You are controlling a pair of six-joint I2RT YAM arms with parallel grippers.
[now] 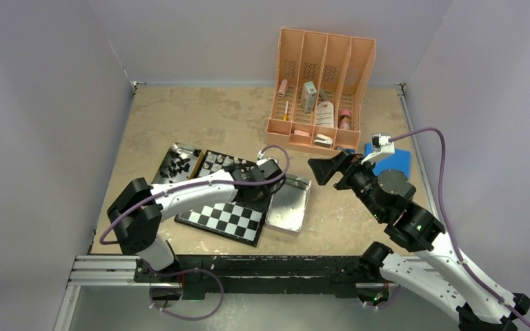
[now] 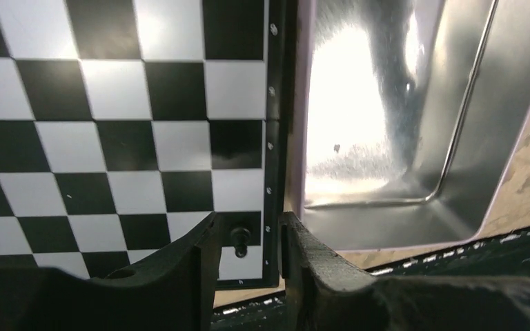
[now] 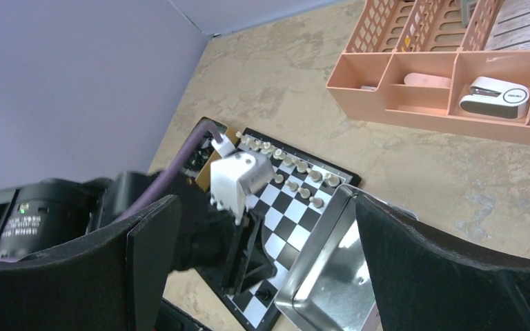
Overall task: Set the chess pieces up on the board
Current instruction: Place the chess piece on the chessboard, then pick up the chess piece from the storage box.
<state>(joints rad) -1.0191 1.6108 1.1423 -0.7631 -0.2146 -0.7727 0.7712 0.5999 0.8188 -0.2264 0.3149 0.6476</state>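
Releasing the black piece [image 2: 240, 238] at a corner of the board [image 2: 110, 152], we should lift the left gripper [image 2: 248, 221], slightly open astride it, straight up; the right gripper [image 3: 266, 207] gapes empty.

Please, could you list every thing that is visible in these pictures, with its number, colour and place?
board: one, black and silver-white checks, mid-table, partly under the left arm.
white chess pieces: many, too small to count, silvery-white, on the far rows of the board.
black chess pieces: many, black, in the second tray.
second tray: one, dark metal, left of the board.
single black piece: one, black, upright on the board corner next to the silver tray.
silver tray: one, silver, right of the board.
organizer: one, peach, far side, holding small items.
blue flat item: one, blue, near the right arm.
left fingers: two, black, either side of the single black piece, with gaps.
right fingers: two, black, wide apart, in the air.
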